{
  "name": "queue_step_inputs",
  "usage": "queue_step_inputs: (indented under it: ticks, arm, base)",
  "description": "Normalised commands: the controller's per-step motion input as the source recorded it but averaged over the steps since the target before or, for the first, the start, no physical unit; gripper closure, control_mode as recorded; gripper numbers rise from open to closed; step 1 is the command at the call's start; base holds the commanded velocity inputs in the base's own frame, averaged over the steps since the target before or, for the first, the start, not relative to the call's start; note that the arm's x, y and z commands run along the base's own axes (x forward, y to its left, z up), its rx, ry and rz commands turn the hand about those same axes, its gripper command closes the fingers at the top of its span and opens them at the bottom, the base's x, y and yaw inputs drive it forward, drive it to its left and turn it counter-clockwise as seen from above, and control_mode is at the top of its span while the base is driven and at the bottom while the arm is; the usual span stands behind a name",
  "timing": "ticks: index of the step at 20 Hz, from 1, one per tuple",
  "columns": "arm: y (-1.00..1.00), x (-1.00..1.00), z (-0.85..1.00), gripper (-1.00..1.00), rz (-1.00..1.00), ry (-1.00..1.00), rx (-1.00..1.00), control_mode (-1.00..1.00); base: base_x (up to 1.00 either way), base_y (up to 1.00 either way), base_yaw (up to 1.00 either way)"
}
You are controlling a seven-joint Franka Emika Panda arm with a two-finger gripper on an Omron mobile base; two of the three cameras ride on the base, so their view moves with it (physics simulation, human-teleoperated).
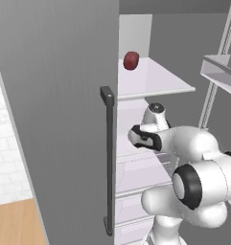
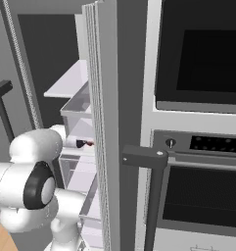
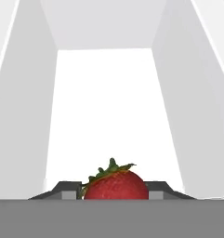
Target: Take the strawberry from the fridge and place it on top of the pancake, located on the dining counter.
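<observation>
The strawberry (image 3: 114,185), bright red with a green leafy cap, sits between my gripper's (image 3: 114,191) two dark fingertips (image 3: 69,189), which press against its sides. It rests low over a white shelf (image 3: 113,107) inside the fridge (image 1: 54,119). In the right base view the berry (image 2: 89,143) is a small red spot at the gripper (image 2: 84,143), just behind the open door's edge (image 2: 102,122). My arm reaches into the compartment below the upper shelf (image 1: 155,79). The pancake and the dining counter are out of view.
A dark red round fruit (image 1: 131,60) lies on the upper shelf. The fridge's left door is closed, with its dark bar handle (image 1: 108,162) near my arm. Clear door bins (image 1: 222,72) hang at right. A built-in oven (image 2: 202,196) stands beside the fridge.
</observation>
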Motion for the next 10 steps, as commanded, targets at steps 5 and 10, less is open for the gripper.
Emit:
queue_step_inputs:
  ticks: [5, 10]
  arm:
    - [-0.15, -0.54, 0.83, 1.0, -0.03, -0.01, 0.03, -1.0]
    - [-0.09, -0.73, 0.49, 1.0, 0.0, -0.02, 0.01, -1.0]
  base:
    - [0.0, 0.0, 0.0]
    - [0.0, 0.0, 0.0]
